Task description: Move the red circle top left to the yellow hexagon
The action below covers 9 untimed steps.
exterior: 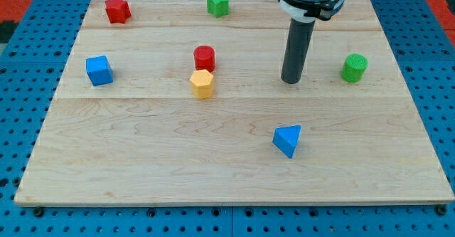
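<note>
Blue triangle (287,140) nearest; red circle (204,58) upright — touching yellow hexagon (202,84).

A pale wooden board (234,187) of glued planks fills most of the frame, resting on a blue perforated surface (21,87) that shows along every edge. In the upper left of the frame sits a red star-shaped block (117,10), close to the board's top edge. At top centre, also by that edge, is a green star-shaped block (218,3). A blue cube (99,70) lies at the left, about mid-height. A green cylinder (353,67) stands at the right, roughly level with the cube. A blue triangular block (287,140) rests lower right of centre (well apart from the others). A strip of red shows in the frame's top corners.
</note>
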### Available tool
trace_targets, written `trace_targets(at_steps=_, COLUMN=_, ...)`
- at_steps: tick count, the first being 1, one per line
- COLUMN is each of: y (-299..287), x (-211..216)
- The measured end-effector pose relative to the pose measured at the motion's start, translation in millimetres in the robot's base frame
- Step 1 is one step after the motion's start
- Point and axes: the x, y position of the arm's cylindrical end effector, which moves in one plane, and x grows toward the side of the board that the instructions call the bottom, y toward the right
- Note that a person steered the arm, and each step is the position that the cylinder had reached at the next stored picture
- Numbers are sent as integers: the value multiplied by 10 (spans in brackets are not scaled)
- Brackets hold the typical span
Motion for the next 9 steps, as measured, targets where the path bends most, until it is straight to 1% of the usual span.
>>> trace_targets(at_steps=1, y=-3, x=0)
trace_targets(at_steps=2, y=-46, x=-292)
trace_targets(at_steps=3, y=-343, x=-483)
trace_targets(at_steps=4, y=-316, x=-483)
trace_targets(at_steps=5, y=-381, x=-501)
trace_targets(at_steps=6, y=-496, x=-431)
trace_targets(at_steps=7, y=-749, x=-670)
trace_targets(at_steps=8, y=-1311, x=-231)
trace_targets(at_steps=9, y=-1874, x=-149)
